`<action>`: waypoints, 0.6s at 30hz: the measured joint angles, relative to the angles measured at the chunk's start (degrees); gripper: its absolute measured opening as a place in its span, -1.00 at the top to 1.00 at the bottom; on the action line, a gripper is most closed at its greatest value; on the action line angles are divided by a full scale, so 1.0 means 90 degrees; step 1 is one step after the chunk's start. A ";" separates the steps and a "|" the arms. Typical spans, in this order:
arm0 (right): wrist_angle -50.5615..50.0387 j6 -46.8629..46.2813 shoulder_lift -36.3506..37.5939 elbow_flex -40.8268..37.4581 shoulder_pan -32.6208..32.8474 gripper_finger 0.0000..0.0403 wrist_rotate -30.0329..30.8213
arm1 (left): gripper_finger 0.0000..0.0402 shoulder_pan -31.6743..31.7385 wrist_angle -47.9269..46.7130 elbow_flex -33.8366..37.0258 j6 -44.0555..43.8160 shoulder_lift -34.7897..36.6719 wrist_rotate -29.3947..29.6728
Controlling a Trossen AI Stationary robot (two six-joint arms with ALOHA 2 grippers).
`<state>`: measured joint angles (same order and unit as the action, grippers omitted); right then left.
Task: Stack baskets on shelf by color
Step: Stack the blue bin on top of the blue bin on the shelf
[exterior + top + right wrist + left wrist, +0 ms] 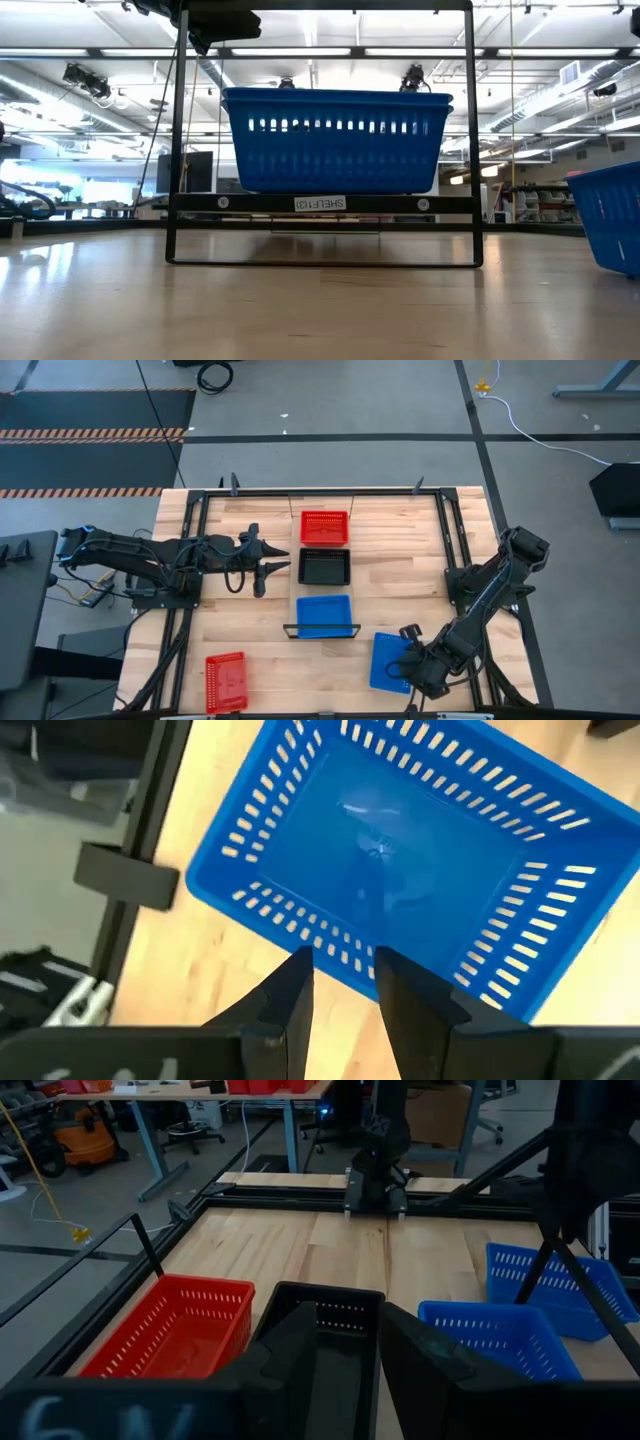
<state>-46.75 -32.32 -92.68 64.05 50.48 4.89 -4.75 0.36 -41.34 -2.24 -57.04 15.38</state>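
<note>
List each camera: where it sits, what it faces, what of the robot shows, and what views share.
High: overhead, looking down on the shelf, both arms in view.
Low: table height, facing the shelf's blue basket; left gripper's fingers seen at the top edge.
Left wrist: behind the left gripper, facing the black basket.
Right wrist: above the right gripper, over the loose blue basket.
Shared: that loose basket also appears from overhead.

Blue basket [612,222] at right of low view: cut off by the edge.
Shelf label [320,203]: reads SHELF1(3), upside down.
Loose blue basket [392,660] from above: near corner hidden under right gripper [418,663].
</note>
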 joint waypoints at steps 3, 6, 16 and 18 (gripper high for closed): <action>-0.0147 0.0220 0.0000 0.0000 -0.0002 0.42 0.0002 | 0.42 0.0000 -0.0002 0.0000 0.0001 0.0000 0.0001; -0.0329 0.0280 -0.0002 0.0000 0.0000 0.42 0.0002 | 0.42 0.0000 0.0000 0.0000 0.0005 0.0000 0.0000; -0.0027 0.0231 -0.0005 -0.0599 0.0003 0.41 0.0102 | 0.42 0.0000 -0.0004 0.0000 0.0005 0.0000 0.0002; 0.0212 0.0229 -0.0007 -0.0816 0.0005 0.41 0.0095 | 0.42 0.0000 -0.0005 0.0000 0.0005 0.0000 0.0001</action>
<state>-44.84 -30.26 -92.75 56.70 50.52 5.74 -4.75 0.32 -41.34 -2.20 -57.04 15.38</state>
